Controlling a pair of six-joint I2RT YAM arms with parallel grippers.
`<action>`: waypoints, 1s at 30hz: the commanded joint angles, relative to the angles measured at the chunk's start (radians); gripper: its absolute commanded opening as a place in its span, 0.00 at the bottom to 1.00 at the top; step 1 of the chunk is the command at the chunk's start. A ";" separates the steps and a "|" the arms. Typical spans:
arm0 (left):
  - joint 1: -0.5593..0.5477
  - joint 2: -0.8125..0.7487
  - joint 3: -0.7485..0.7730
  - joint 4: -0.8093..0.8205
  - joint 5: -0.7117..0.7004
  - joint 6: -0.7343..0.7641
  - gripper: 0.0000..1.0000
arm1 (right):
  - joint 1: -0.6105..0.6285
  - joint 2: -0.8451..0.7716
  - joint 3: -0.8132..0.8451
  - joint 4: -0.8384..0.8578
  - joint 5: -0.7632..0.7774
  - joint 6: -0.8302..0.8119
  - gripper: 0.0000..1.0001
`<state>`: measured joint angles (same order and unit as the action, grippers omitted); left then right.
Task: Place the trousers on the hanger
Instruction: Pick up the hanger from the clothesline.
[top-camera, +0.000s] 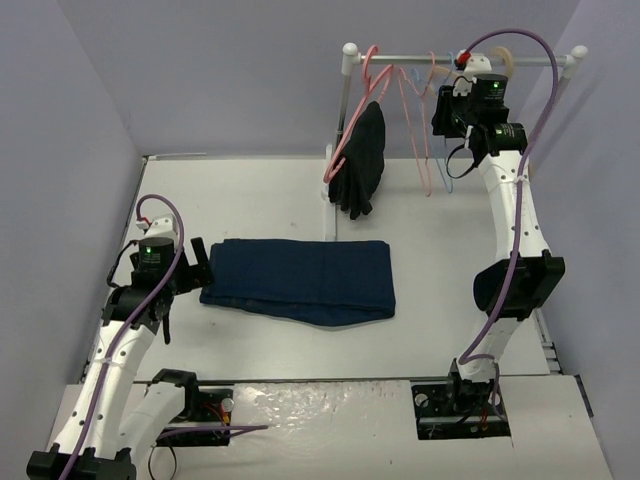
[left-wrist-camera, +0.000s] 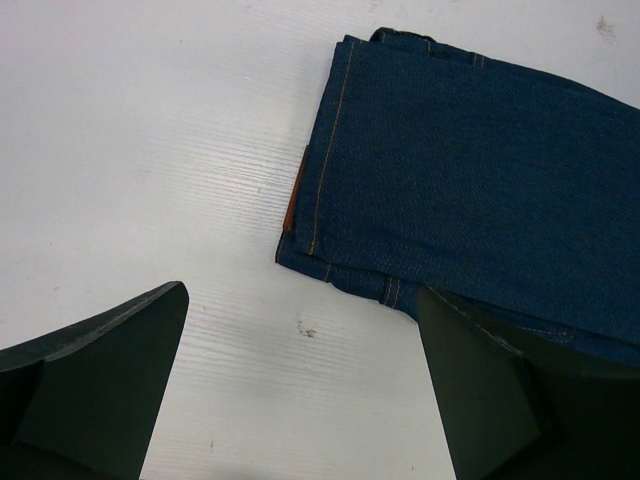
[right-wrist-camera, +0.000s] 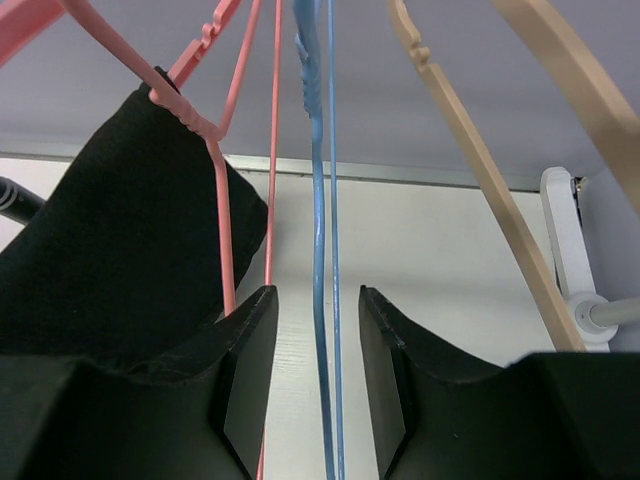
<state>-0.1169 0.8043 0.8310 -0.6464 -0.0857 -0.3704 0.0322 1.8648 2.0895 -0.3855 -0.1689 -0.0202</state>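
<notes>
Your left fingers (top-camera: 198, 262) stand wide open, low over the surface (top-camera: 450, 260) at the left end of the trousers (top-camera: 300, 282), and they grip nothing. In the left wrist view, one finger is over bare surface and the other is over the near edge of the denim. Whether it touches the cloth, I cannot tell. The trousers lie folded and flat in the middle of the surface. Their waistband end, with the small brown leather patch (left-wrist-camera: 297, 195), is turned toward your left arm.

Your right fingers (top-camera: 462, 68) are raised up at the rack (top-camera: 349, 62) at the back of the surface. They are partly apart, and the two thin wires of the light-blue hanger (right-wrist-camera: 322, 230) pass between them. You can see a gap on each side of the wires, so the fingers are around the hanger but not pressed on it.

The rack carries all the hangers on its rail. In the right wrist view, the pink hangers (right-wrist-camera: 272, 150) are on the left of the blue one, and one of them carries the black garment (right-wrist-camera: 110, 250). The beige hanger (right-wrist-camera: 470, 170) hangs on the right of the blue one.
</notes>
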 joint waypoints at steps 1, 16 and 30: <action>-0.001 0.008 0.031 0.045 -0.032 0.007 0.97 | 0.000 -0.002 0.040 0.096 -0.037 -0.008 0.31; 0.002 0.020 0.031 0.046 -0.028 0.005 0.97 | -0.001 -0.067 0.040 0.148 -0.010 -0.010 0.00; 0.002 0.034 0.031 0.047 -0.015 0.002 0.97 | 0.000 -0.234 -0.120 0.161 0.025 -0.017 0.00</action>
<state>-0.1165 0.8263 0.8310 -0.6460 -0.1017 -0.3706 0.0322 1.7334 2.0300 -0.3130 -0.1715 -0.0280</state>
